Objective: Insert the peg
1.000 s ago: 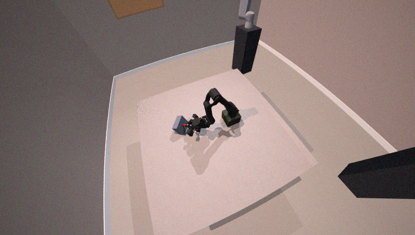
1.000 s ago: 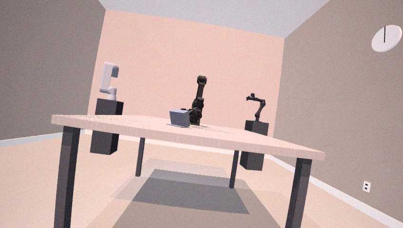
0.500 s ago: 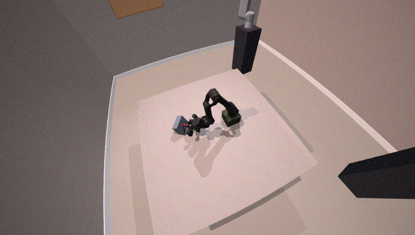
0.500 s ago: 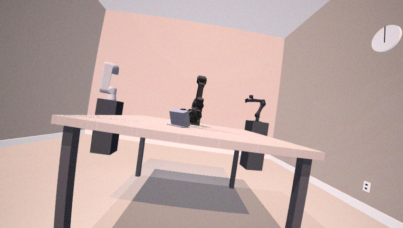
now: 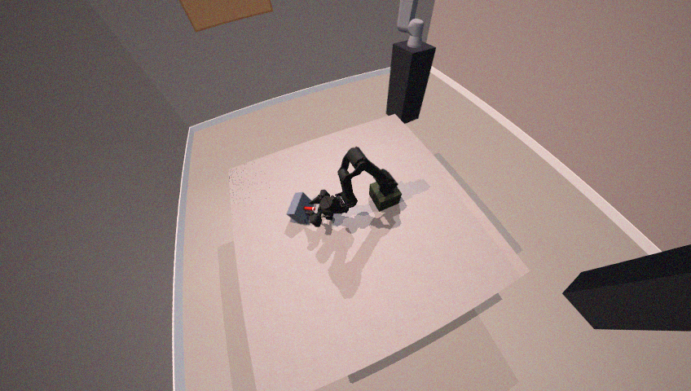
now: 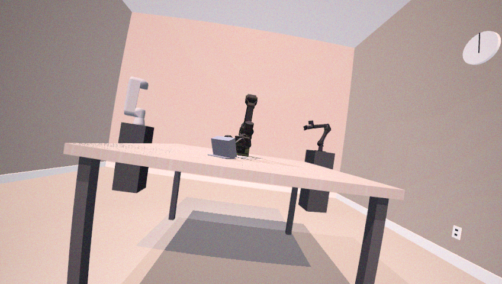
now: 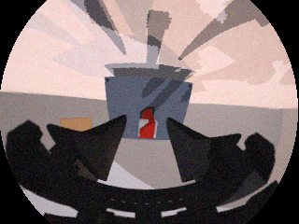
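The blue-grey sloped panel (image 5: 297,205) (image 6: 222,147) (image 7: 123,98) stands in front of the arm. The red peg (image 5: 309,208) (image 7: 148,131) has its far end in the dark hole (image 7: 149,109) in the panel's face; its near part sticks out toward the arm. How deep it sits cannot be told. In the exterior view the peg is hidden behind the panel. My gripper (image 7: 146,119) (image 5: 314,208) is open, one finger on each side of the peg's near end, with gaps to the peg on both sides in the wrist view.
The panel rests on the pale table (image 5: 388,290) (image 6: 282,172) on a thin base. The arm's dark green base (image 5: 385,195) stands on the table behind the gripper. Other arms on black pedestals (image 5: 409,80) (image 6: 317,176) stand beyond the table.
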Controlling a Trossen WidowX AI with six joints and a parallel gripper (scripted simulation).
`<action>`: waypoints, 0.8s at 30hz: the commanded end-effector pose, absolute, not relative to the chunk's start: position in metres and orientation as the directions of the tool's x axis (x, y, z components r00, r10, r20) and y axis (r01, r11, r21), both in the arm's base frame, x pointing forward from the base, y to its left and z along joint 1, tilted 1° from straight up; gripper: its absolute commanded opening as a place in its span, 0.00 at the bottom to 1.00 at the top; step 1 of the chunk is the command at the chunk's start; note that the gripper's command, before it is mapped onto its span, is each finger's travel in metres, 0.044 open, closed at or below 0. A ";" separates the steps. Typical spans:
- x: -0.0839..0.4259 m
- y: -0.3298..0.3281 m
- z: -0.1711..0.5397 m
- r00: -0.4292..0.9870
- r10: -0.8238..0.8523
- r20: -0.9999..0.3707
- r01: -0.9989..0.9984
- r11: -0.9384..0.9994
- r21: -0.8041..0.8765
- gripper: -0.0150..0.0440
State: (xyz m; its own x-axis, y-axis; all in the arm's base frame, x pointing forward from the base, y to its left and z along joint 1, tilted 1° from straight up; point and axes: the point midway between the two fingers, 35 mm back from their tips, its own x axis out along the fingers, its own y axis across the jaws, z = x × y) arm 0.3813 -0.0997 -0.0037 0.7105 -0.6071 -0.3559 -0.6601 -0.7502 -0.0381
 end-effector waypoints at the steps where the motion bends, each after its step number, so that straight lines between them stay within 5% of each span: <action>1: 0.381 -0.099 -0.003 0.711 -0.607 -0.356 -0.660 -0.751 -0.038 0.88; 4: 0.379 -0.097 -0.002 0.711 -0.606 -0.357 -0.659 -0.751 -0.038 1.00; 24: 0.363 -0.077 0.009 0.710 -0.603 -0.365 -0.658 -0.752 -0.038 1.00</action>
